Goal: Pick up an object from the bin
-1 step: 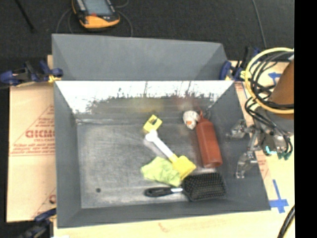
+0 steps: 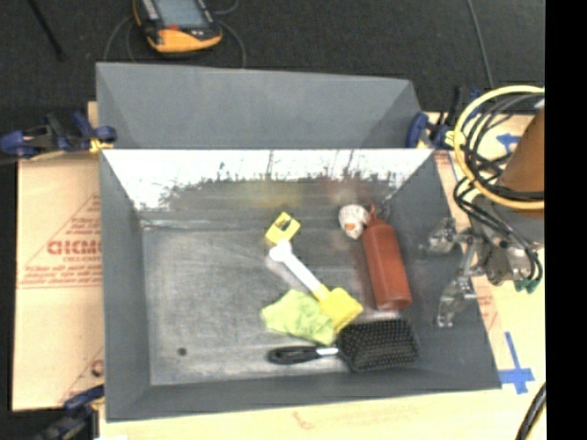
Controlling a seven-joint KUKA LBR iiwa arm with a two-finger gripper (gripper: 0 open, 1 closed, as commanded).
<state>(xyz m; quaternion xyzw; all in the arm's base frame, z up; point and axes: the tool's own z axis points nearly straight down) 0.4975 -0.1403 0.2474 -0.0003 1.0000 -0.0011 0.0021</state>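
One red bottle [image 2: 385,269], long and smooth with a narrow neck, lies lengthwise on the right side of the bin [image 2: 183,246]. It is the thing nearest the tool [image 2: 444,280], which hangs spread and empty over the right sloping wall. A good pick would probably close across the bottle's width, clear of the black brush [image 2: 378,344] just beside its base and the small white thing [image 2: 352,220] by its neck.
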